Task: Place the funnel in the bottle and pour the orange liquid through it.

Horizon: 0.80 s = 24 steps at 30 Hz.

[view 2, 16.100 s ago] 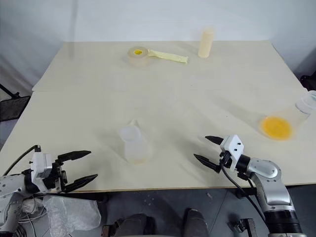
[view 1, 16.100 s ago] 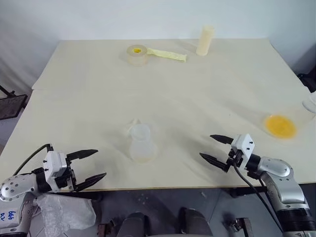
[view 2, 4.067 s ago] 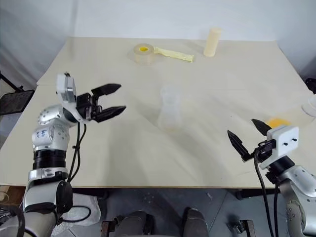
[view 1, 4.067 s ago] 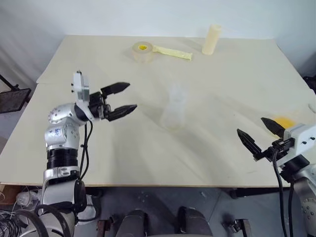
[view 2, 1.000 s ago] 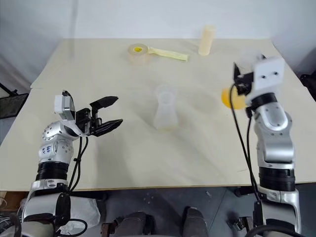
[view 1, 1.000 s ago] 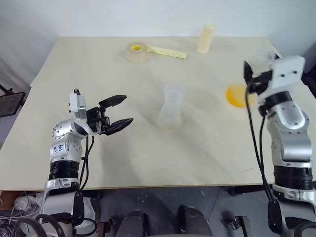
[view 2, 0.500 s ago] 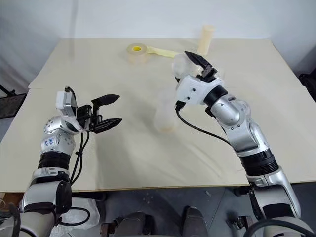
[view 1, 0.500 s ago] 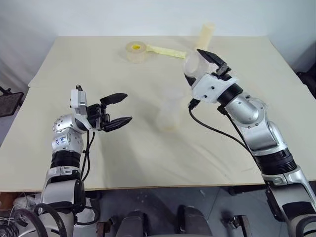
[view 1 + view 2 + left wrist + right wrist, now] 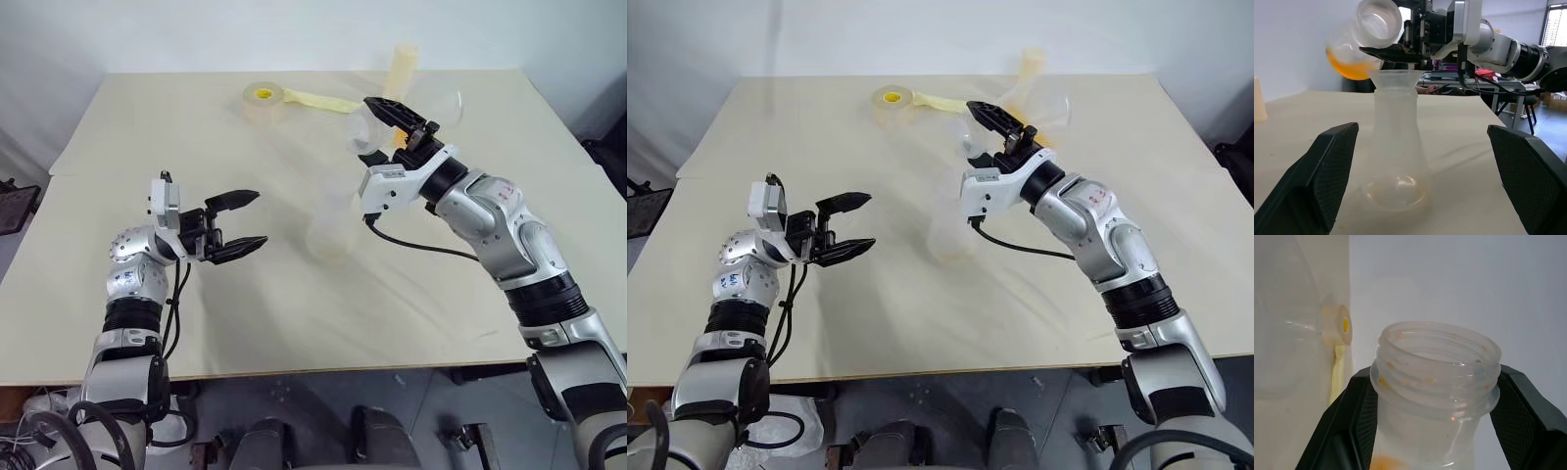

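The clear bottle (image 9: 331, 231) stands upright mid-table with the funnel (image 9: 1395, 78) seated in its neck. My right gripper (image 9: 394, 123) is shut on the threaded neck of a second clear flask (image 9: 1436, 363). It holds that flask tilted just above the funnel's rim. The orange liquid (image 9: 1350, 67) pools in the low side of the flask's body, and I see no stream falling. My left gripper (image 9: 241, 221) hovers open and empty to the left of the bottle, fingers pointing at it, a hand's width away.
At the far side of the table a tape roll (image 9: 263, 101) with a yellow core lies beside a yellow strip (image 9: 315, 100). An opaque cream cylinder (image 9: 402, 67) stands further right along that far edge.
My right arm swung left from the table's right side, carrying the flask over the bottle and rolling it into a tilt. The left gripper rose and moved forward, open.
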Each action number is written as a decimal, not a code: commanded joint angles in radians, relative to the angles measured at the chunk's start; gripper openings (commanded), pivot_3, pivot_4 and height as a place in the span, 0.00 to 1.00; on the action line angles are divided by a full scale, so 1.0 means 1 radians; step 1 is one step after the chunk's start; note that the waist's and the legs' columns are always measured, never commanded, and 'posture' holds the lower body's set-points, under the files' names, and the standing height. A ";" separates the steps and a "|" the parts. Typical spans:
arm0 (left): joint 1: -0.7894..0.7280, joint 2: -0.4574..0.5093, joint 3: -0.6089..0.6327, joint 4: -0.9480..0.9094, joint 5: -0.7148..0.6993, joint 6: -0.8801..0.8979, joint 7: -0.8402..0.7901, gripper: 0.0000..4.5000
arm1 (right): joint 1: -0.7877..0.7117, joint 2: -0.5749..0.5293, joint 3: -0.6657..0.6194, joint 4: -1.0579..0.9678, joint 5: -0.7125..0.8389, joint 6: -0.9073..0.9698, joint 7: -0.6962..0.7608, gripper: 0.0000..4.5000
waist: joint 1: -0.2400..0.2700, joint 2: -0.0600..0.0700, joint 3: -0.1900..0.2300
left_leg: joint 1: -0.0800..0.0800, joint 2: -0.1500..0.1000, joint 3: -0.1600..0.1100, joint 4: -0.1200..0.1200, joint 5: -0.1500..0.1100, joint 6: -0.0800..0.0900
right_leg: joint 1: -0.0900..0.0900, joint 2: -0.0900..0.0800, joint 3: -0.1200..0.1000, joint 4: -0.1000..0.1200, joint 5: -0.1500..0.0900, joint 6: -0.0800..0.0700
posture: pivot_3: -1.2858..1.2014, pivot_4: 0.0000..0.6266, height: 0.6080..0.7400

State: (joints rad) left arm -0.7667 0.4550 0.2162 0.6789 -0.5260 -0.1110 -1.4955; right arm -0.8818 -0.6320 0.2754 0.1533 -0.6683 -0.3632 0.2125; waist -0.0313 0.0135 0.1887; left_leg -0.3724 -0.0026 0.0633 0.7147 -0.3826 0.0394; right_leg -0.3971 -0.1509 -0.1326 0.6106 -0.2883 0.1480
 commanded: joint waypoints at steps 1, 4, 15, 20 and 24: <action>0.009 -0.003 0.012 -0.050 -0.011 0.007 0.029 1.00 | -0.047 -0.035 -0.001 0.000 -0.066 -0.060 -0.048 0.62 | 0.000 0.000 0.000 | 0.000 0.000 0.000 0.000 0.000 0.000 | 0.000 0.000 0.000 0.000 0.000 0.000 | 0.52 0.24 1.00; 0.006 -0.010 0.019 -0.065 -0.020 0.019 0.048 1.00 | -0.063 -0.044 0.007 0.022 -0.103 -0.095 -0.072 0.62 | -0.001 0.000 0.000 | 0.000 0.000 0.000 0.000 0.000 0.000 | 0.000 0.000 0.000 0.000 0.000 0.000 | 0.52 0.24 1.00; 0.011 -0.007 0.011 -0.073 -0.012 0.022 0.038 1.00 | -0.075 -0.070 0.011 0.062 -0.182 -0.164 -0.129 0.62 | 0.000 0.000 0.000 | 0.000 0.001 0.000 0.000 0.000 0.000 | 0.000 0.000 0.000 0.000 0.000 0.000 | 0.52 0.24 1.00; 0.015 -0.009 0.010 -0.079 -0.013 0.025 0.037 1.00 | -0.080 -0.084 0.015 0.069 -0.216 -0.187 -0.154 0.62 | -0.002 0.000 0.000 | 0.000 0.001 0.000 0.000 0.000 0.000 | 0.000 0.000 0.000 0.000 0.000 0.000 | 0.52 0.24 1.00; 0.016 -0.009 0.009 -0.080 -0.012 0.026 0.036 1.00 | -0.089 -0.090 0.018 0.083 -0.240 -0.203 -0.173 0.62 | 0.000 0.000 0.000 | 0.000 0.001 0.000 0.000 0.000 0.000 | 0.000 0.000 0.000 0.000 0.000 0.000 | 0.52 0.24 1.00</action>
State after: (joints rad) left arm -0.7583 0.4414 0.2180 0.6349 -0.5263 -0.0857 -1.4571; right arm -0.9363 -0.6990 0.3073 0.2509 -0.9059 -0.5560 0.0691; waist -0.0317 0.0135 0.1888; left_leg -0.3726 -0.0018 0.0634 0.7147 -0.3826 0.0394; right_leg -0.3971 -0.1509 -0.1324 0.6105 -0.2883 0.1480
